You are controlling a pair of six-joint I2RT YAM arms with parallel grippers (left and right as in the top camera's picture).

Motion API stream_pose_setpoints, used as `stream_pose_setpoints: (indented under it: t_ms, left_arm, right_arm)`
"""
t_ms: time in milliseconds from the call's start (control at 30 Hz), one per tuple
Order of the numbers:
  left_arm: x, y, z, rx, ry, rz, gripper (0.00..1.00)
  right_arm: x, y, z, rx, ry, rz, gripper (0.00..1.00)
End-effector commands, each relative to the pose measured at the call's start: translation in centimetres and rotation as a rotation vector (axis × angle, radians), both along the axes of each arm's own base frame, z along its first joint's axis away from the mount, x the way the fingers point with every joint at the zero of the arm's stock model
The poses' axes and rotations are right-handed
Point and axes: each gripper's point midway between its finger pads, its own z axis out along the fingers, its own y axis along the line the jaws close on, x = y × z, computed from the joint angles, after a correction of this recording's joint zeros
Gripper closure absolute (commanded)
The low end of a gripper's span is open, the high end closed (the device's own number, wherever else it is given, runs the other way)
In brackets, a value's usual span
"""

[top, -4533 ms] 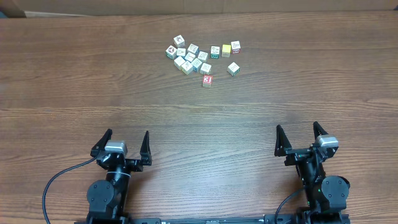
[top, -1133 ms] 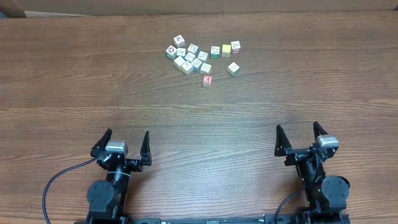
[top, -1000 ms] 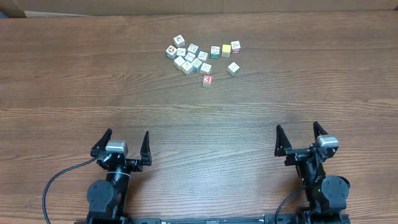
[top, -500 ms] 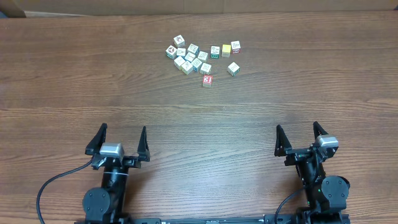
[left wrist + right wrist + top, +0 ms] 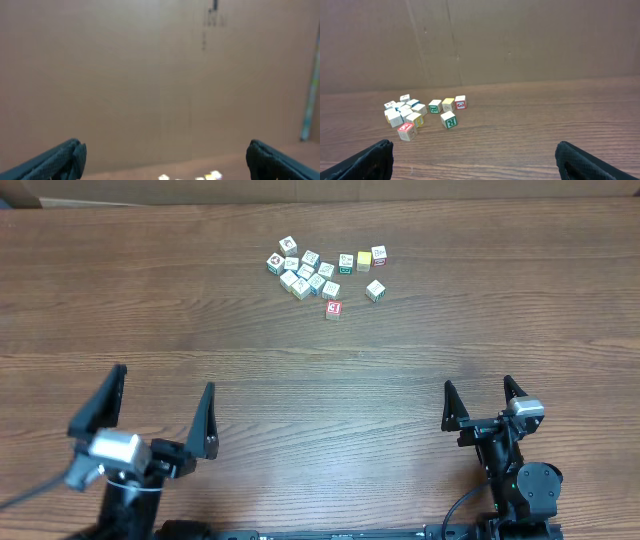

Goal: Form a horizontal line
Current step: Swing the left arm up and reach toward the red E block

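Cubes bunched on surface, red cube set just beside, L end effector & R end effector spread wide.

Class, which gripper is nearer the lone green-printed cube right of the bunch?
Right. The right gripper is nearside and slightly right of the green-printed cube; the left gripper is much farther off to its left.

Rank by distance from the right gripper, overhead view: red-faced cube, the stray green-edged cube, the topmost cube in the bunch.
From the right gripper:
1. Green-edged cube, apart at the right of the bunch.
2. Red-faced cube, alone at its near edge.
3. Topmost cube, far side, toward the left.
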Motion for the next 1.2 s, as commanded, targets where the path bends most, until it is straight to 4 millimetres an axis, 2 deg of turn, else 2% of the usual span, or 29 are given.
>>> stream_pose_setpoints:
  t_ms: [0, 100, 233, 367, 567, 833, 900, 1000, 1033, 1067, 1167]
  left_arm:
    - [1.6, -2.1, 2.1, 0.034, 0.104, -0.116, 0.00]
    - [3.7, -3.5, 2.7, 0.030, 0.249, -0.190, 0.00]
    - [7.1, -4.8, 1.5, 0.028, 0.464, -0.253, 0.00]
    - [11.3, -5.5, -1.8, 0.018, 0.666, -0.274, 0.00]
    - [17.8, -6.9, -6.4, -0.021, 0.788, -0.325, 0.00]
    - [23.4, -7.4, -14.8, -0.064, 0.984, -0.319, 0.02]
    - [24.6, -7.8, -16.6, -0.070, 1.008, -0.333, 0.28]
    - [26.3, -7.8, -18.9, -0.105, 1.045, -0.317, 0.84]
    - [26.8, -7.9, -19.7, -0.111, 1.055, -0.315, 0.91]
    - [27.2, -8.0, -20.4, -0.109, 1.061, -0.311, 0.92]
    - [28.4, -8.4, -22.9, -0.079, 1.084, -0.268, 0.91]
  right_arm:
    - [0.0, -0.3, -0.2, -0.007, -0.002, -0.014, 0.00]
    - [0.0, -0.3, -0.2, -0.007, -0.002, -0.014, 0.00]
    - [0.0, -0.3, -0.2, -0.007, -0.002, -0.014, 0.00]
    - [0.0, -0.3, -0.2, -0.007, -0.002, -0.014, 0.00]
    - [0.0, -0.3, -0.2, -0.007, -0.002, -0.014, 0.00]
    - [0.0, -0.3, -0.2, -0.007, -0.002, -0.014, 0.00]
    - [0.0, -0.3, -0.2, -0.007, -0.002, -0.014, 0.00]
    - [0.0, -0.3, -0.2, -0.007, -0.002, -0.014, 0.00]
    - [0.0, -0.3, -0.2, -0.007, -0.002, -0.014, 0.00]
    - [0.0, -0.3, -0.2, -0.007, -0.002, -0.014, 0.00]
    - [0.0, -0.3, -0.2, -0.007, -0.002, -0.014, 0.00]
